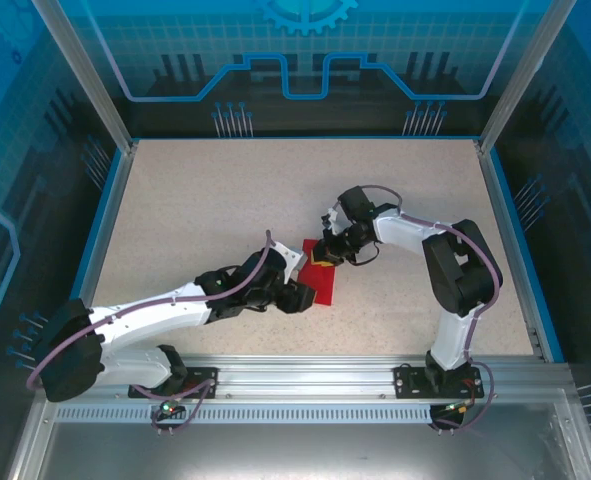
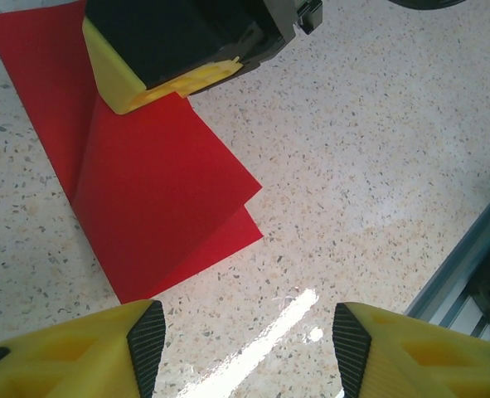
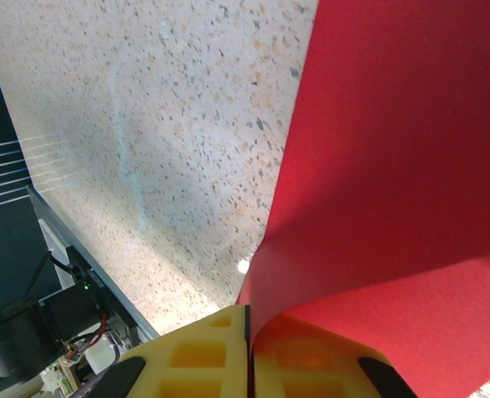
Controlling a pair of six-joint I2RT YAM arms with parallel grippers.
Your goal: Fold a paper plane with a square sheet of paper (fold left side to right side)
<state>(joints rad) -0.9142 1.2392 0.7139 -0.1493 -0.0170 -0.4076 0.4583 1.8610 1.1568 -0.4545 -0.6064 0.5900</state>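
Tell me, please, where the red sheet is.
In the top view the red sheet lies centrally on the table, its far end pinched by the right hand, the open left hand beside it.

The left arm and right arm have white shells, black joints and trailing lilac cables. Yellow fingers carry black ribbed pads. Black base plates are screwed down.

The right gripper has its two yellow fingers pressed flat together, with the edge of the square sheet of paper running into the seam between them. The red sheet curls up from there over the right finger and casts a shadow on the speckled table. Past the bare tabletop lies the near edge rail, with cables beside it.
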